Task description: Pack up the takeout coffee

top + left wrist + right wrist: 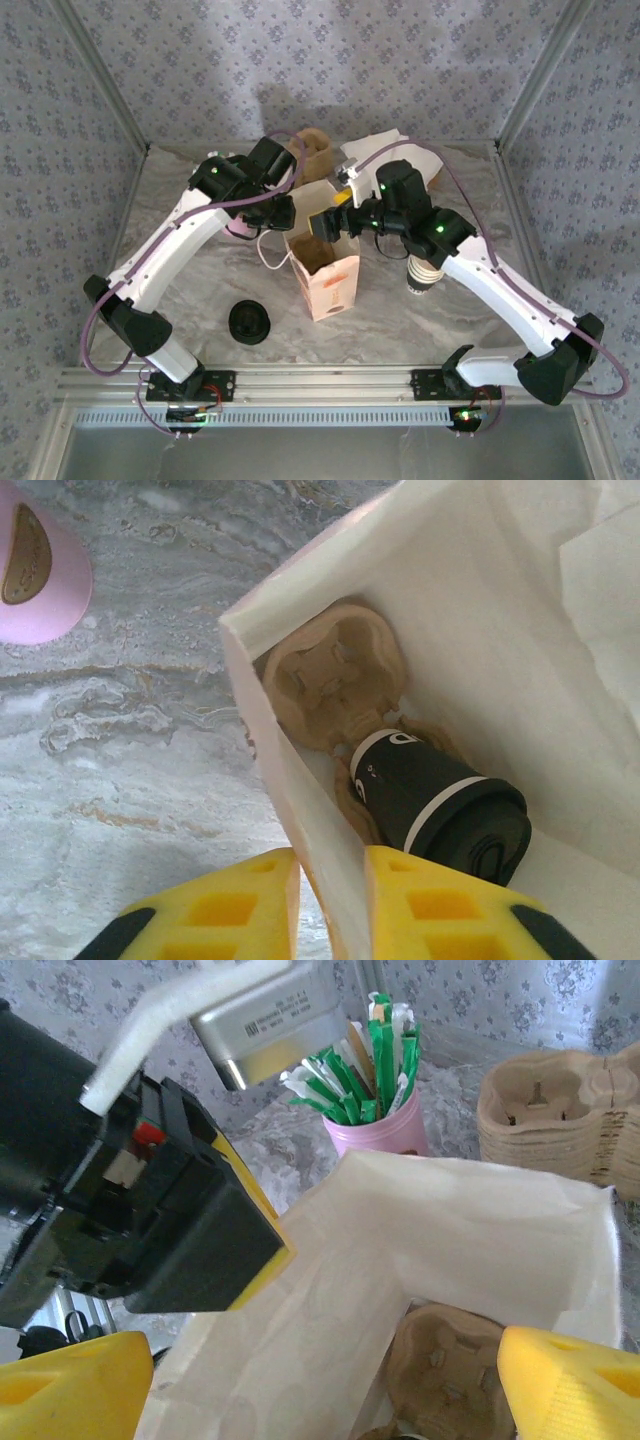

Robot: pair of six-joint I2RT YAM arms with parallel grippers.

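The takeout coffee (440,800), a dark cup with a black lid, leans in a pulp cup carrier (335,680) at the bottom of the open paper bag (325,270). My left gripper (330,900) straddles the bag's left wall at the rim. Its yellow fingers (440,910) are slightly apart, with a sliver of table showing between the left one and the paper. In the top view the left gripper (283,212) sits at the bag's left rim. My right gripper (320,1390) hangs open wide over the bag's mouth, holding nothing, and the top view shows it (335,222) above the right side.
A stack of lidless paper cups (425,275) stands under the right arm. Black lids (250,322) sit at the front left. A pink cup of green sticks (375,1125) is behind the bag, with stacked pulp carriers (560,1110) and flat white bags (400,155) beyond.
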